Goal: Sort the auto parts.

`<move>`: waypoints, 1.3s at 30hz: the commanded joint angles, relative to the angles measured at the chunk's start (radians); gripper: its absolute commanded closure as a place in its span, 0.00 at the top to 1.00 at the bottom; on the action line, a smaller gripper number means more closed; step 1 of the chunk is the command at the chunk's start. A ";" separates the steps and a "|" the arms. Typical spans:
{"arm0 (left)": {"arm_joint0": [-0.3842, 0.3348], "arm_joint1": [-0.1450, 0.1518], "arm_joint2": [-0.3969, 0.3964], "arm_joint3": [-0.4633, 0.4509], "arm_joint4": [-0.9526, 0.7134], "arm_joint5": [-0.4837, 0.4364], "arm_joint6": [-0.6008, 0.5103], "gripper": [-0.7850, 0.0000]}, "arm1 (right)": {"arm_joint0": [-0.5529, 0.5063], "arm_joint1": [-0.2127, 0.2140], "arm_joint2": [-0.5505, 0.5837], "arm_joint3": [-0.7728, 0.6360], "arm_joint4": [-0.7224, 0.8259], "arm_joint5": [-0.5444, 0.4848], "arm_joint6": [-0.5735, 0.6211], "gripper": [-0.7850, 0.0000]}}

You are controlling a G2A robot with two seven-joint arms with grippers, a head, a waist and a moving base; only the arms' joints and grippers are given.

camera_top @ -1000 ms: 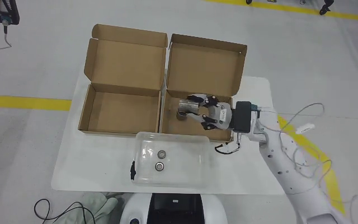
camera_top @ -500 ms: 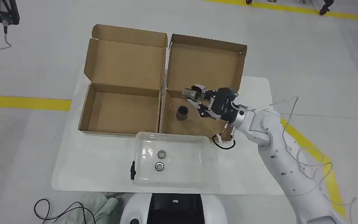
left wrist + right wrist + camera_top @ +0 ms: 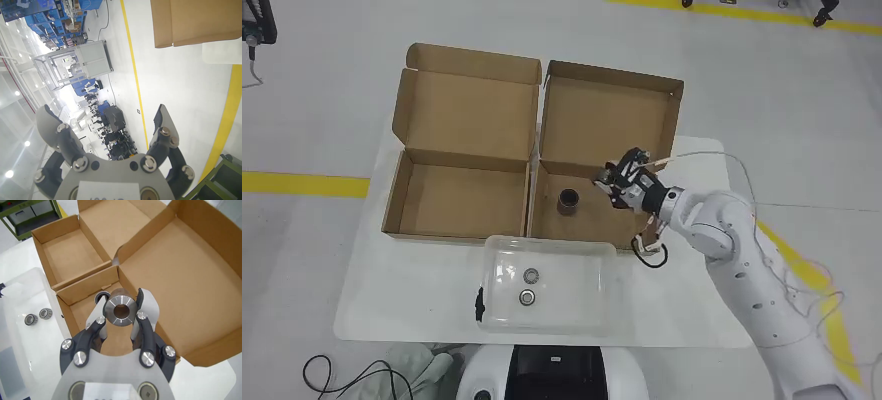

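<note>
Sleeve (image 3: 121, 321), bright-faced, bored, perhaps rusty-sided

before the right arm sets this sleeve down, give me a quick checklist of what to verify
1. Grip: right gripper is shut on the metal sleeve, a finger on each side: ok.
2. Position: the gripper is over the right box: ok.
3. Drop spot: a dark part stands in that box, apart from the gripper, with bare floor beside it: ok.
4. Height of the sleeve above the box floor: cannot tell.
5. Left gripper is open and holds nothing: ok.
6. Clear bin emptied: two bearings lie in it: not ok.
</note>
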 commanded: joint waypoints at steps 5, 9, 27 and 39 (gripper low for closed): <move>0.000 0.000 0.000 0.000 0.000 0.000 0.000 1.00 | 0.054 -0.014 -0.056 0.070 0.033 0.083 0.179 0.00; 0.000 0.000 0.000 0.000 0.000 0.000 0.000 1.00 | 0.106 -0.029 -0.100 0.147 0.077 0.078 0.200 0.00; 0.000 0.000 0.000 0.000 0.000 0.000 0.000 1.00 | 0.319 -0.128 -0.329 0.479 0.150 0.042 0.219 0.00; 0.000 0.000 0.000 0.000 0.000 0.000 0.000 1.00 | 0.372 -0.166 -0.385 0.597 0.147 0.065 0.240 0.10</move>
